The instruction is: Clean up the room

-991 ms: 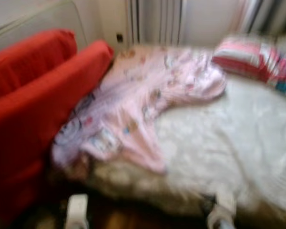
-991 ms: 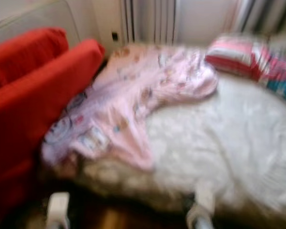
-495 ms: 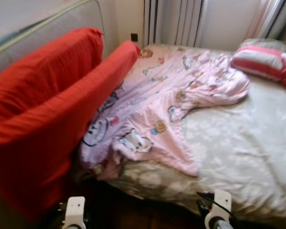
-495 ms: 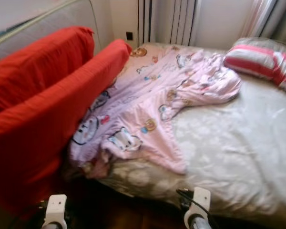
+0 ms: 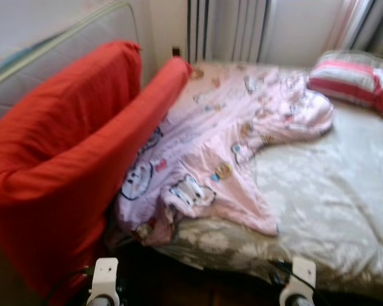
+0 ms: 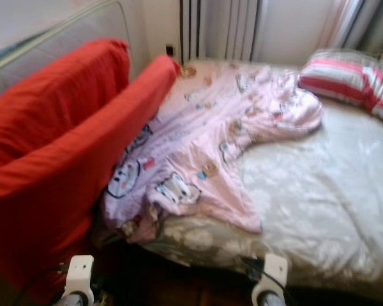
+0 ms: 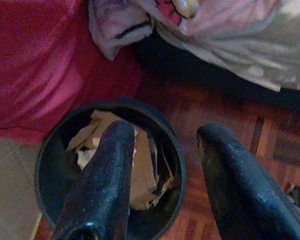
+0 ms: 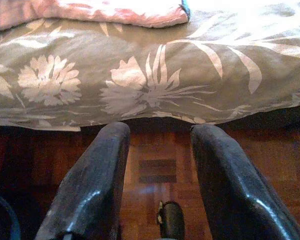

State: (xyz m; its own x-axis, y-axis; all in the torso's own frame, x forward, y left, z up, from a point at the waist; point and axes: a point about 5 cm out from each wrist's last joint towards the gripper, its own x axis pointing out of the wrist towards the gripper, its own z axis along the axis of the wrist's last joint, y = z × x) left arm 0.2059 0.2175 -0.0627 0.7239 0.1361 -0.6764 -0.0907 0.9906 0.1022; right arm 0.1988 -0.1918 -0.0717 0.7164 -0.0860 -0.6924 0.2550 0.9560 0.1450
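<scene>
Pink cartoon-print blanket (image 5: 230,146) rumpled across my bed (image 5: 332,191)
One blanket, one striped pillow (image 5: 354,80) (far corner), one dark bin (image 7: 55,165) of crumpled paper beneath my left tool (image 7: 165,185); both tools (image 8: 157,185) hang empty, fingers apart

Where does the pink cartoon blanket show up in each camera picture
Left eye view: the pink blanket sprawls across the bed's left half, beside the red cushion.
Right eye view: same place, pink blanket.
Left wrist view: its bunched corner hangs at the top, above the bin.
Right wrist view: a pink edge lies on the floral bedsheet.
Shared landmark: the floral bedsheet.
</scene>
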